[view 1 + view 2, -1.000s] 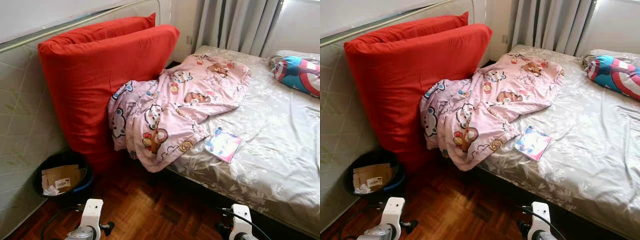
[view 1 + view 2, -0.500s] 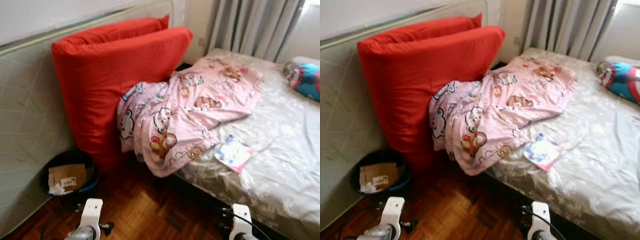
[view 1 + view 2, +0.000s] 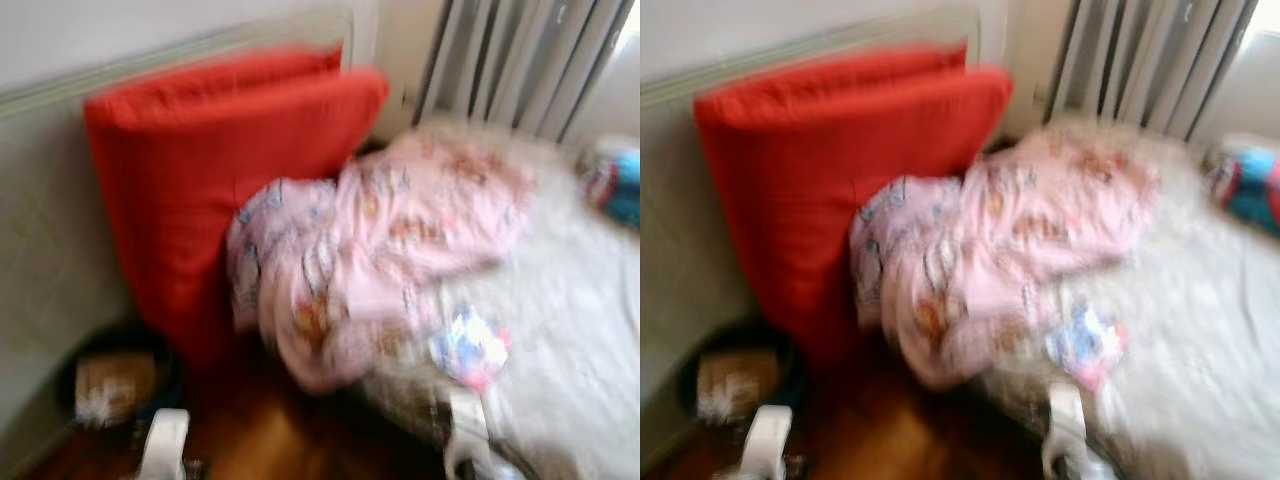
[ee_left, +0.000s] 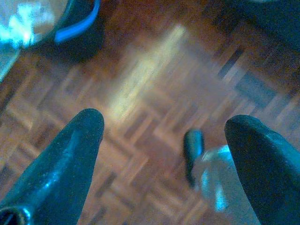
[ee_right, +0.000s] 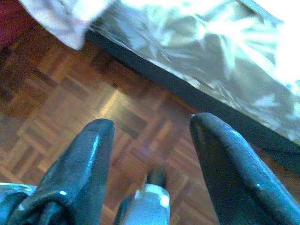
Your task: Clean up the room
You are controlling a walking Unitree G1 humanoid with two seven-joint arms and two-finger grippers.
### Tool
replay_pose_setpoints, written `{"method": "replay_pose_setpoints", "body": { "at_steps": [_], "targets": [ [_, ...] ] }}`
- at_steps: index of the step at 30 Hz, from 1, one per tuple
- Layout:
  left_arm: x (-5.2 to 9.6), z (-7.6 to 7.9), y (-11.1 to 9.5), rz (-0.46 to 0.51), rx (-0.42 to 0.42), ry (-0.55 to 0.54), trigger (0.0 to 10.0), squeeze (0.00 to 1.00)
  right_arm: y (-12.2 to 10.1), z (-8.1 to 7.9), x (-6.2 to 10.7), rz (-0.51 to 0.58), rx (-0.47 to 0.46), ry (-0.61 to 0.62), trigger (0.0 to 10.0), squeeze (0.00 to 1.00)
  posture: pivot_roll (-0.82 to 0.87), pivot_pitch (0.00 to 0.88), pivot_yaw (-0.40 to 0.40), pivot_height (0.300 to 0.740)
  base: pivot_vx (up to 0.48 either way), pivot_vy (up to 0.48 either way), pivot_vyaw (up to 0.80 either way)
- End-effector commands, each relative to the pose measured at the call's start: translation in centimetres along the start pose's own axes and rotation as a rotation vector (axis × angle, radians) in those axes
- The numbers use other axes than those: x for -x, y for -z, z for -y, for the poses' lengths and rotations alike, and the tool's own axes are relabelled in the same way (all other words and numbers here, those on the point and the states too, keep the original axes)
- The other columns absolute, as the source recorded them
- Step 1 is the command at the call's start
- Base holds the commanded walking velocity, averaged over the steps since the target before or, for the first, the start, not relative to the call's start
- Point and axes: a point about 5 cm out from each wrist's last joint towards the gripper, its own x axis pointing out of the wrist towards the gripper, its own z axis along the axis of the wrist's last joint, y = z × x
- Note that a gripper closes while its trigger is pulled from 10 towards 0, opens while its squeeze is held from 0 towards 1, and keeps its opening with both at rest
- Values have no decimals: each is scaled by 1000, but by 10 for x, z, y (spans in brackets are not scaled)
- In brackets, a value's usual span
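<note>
Blanket [image 3: 370, 260], pink with cartoon prints, lay crumpled across the near corner of the bed [image 3: 590, 330], its long axis running from the far side by the curtains [image 3: 520, 60] down toward the robot, with its lower end hanging over the bed edge toward the wooden floor [image 4: 154, 93]. It sat ahead of both grippers and between them. Both head views were blurred. A red cushion [image 3: 210, 170] stood upright, touching the blanket's left side. A small colourful booklet [image 3: 468, 345] lay on the sheet, just ahead of the right gripper [image 5: 152, 136]. A dark bin [image 3: 115, 380] holding cardboard stood ahead of the left gripper [image 4: 164, 126]. Both grippers hung over the floor, fingers spread apart and holding nothing.
</note>
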Motion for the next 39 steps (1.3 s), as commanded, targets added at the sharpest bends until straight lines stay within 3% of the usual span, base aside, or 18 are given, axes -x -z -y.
{"method": "replay_pose_setpoints", "body": {
  "at_steps": [1, 15, 22, 39],
  "targets": [
    [-1, 9, -1, 1, 0, 25, 10000, 0, 9, 12, 4, -32, -8, 34, 10000, 0, 13, 0, -39, 740, 330, 0, 0],
    [-1, 9, 1, -2, -1, 26, 10000, 0, 10, 12, 4, -31, -11, 37, 10000, 0, 16, 0, -42, 740, 331, 0, 0],
    [-1, 9, 2, -4, -1, 26, 10000, 0, 11, 12, 4, -37, 4, 37, 10000, 0, 16, 0, -42, 740, 334, 0, -755],
    [-1, 7, -4, 16, 1, 15, 10000, 0, 2, 11, 3, 44, -72, 74, 10000, 0, 7, 0, -27, 740, 0, 0, -91]
  ]
}}
